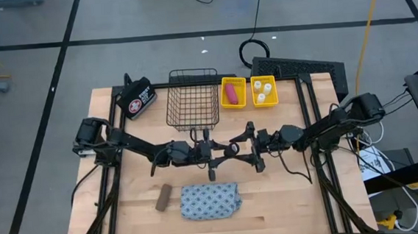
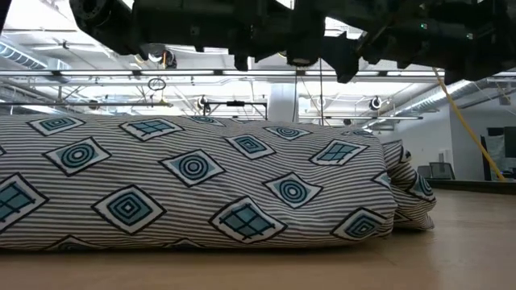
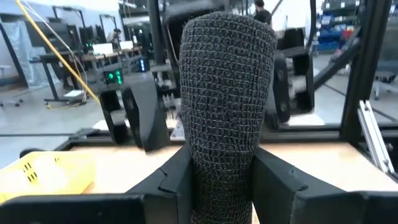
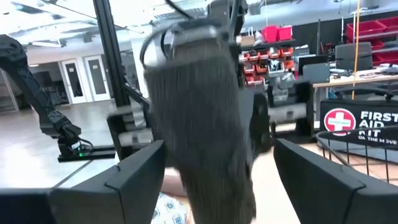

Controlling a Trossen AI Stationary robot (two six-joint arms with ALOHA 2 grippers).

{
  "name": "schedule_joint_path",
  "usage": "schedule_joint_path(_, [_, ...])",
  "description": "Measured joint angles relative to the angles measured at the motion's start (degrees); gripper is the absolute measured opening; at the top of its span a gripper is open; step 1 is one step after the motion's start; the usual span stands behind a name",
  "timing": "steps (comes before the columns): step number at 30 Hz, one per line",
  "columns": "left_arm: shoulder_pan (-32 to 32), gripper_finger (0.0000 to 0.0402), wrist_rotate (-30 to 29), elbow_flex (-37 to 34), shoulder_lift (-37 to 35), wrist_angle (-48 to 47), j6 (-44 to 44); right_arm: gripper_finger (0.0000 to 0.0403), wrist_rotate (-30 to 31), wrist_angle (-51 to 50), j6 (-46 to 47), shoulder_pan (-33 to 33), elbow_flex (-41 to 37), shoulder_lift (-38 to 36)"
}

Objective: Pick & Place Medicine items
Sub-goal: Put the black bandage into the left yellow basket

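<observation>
Your left gripper, at table centre, is clamped on the black roll. Facing it from three o'clock, your right gripper stands spread apart around the roll, likely a handover about to happen. The wire basket waits at twelve o'clock; the patterned pouch lies at six.

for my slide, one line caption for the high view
Left gripper holds a dark roll mid-table beside the open right gripper.

Black textured roll between spread right tool fingers; first-aid bag beyond
</observation>
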Motion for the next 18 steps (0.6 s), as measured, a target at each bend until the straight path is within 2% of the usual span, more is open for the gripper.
schedule_joint_path(11, [0.0, 0.0131, -0.1, 0.0, 0.0, -1.4, -0.1, 0.0227, 0.0, -0.2, -0.3, 0.0, 0.0, 0.0])
schedule_joint_path(18, [0.0, 0.0131, -0.3, 0.0, 0.0, -1.7, -0.1, 0.0151, 0.0, -0.4, -1.8, 0.0, 0.0, 0.0])
